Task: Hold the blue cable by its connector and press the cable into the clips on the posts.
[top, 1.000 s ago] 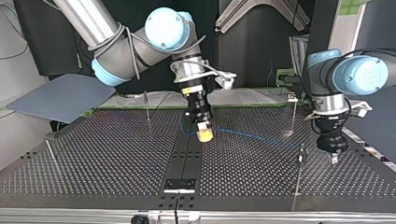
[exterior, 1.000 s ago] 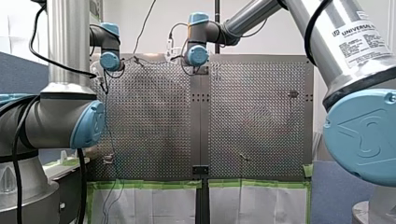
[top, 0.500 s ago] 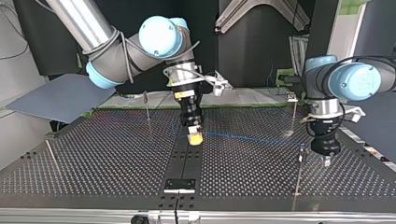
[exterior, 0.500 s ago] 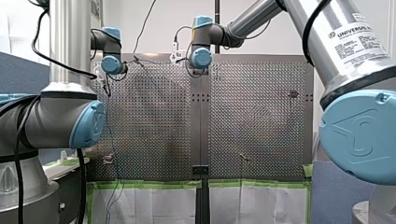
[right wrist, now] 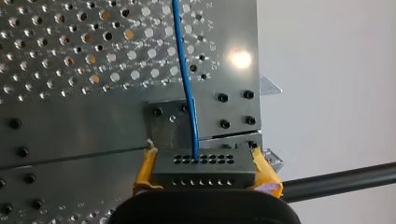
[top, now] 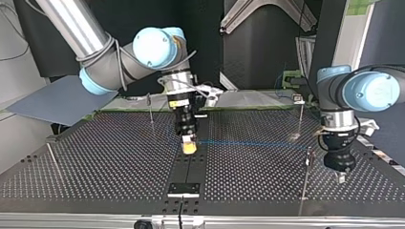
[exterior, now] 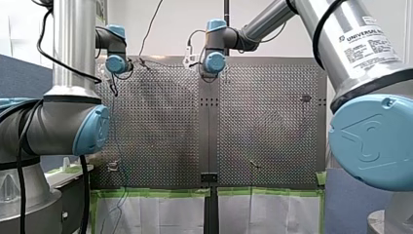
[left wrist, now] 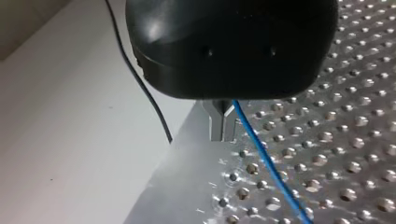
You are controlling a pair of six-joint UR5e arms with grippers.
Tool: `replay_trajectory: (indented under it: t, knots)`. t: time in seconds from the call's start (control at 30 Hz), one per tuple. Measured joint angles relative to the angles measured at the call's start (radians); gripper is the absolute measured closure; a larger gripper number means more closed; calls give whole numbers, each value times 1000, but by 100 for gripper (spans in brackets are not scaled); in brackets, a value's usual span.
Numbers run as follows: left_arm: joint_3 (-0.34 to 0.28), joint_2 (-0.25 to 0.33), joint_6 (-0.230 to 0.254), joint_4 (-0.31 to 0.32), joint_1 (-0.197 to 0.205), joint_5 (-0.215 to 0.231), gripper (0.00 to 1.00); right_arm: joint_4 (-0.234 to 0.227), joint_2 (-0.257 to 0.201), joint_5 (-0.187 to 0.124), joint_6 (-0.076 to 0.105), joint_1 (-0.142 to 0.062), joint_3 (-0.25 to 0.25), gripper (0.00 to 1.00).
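Connector (right wrist: 204,170) is pinched btwn yellow pads (right wrist: 145,166) of right gripper (top: 189,147), above table (top: 95,162) centre. Cable (top: 248,143) runs across to left gripper (left wrist: 222,133), whose metal fingers are pressed together on it. Step, by my reading: positioning cable for posts, clip near left gripper already engaged. Next: align span over clip of next post, hold tension, press down.

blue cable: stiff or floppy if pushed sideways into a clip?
Probably floppy: the blue cable is thin and curves slightly as it leaves the connector, so a push should bow it. It is likely very light. The connector looks rigid, a solid block clamped in my right gripper.
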Motion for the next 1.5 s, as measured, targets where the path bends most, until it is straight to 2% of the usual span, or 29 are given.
replay_trajectory:
  t: [0.27,0.63,0.93,1.27,1.43,1.47,1.5]
  knots:
    - [3,-23,-6,-1,2,12,100,-4,2,-13,3,-21,-1,100]
    - [4,-32,-34,10,17,32,100,-4,12,-43,0,-74,-1,100]
    - [9,-60,-42,16,22,55,100,-2,33,-70,0,-105,-26,100]
    - [26,-73,-44,17,27,62,100,1,88,-97,3,-113,-69,100]
    - [28,-73,-45,17,28,71,100,1,95,-101,3,-114,-76,100]
    - [28,-73,-45,17,28,72,89,1,96,-101,3,-114,-77,100]
    - [27,-74,-45,17,28,73,89,2,96,-101,3,-114,-77,100]
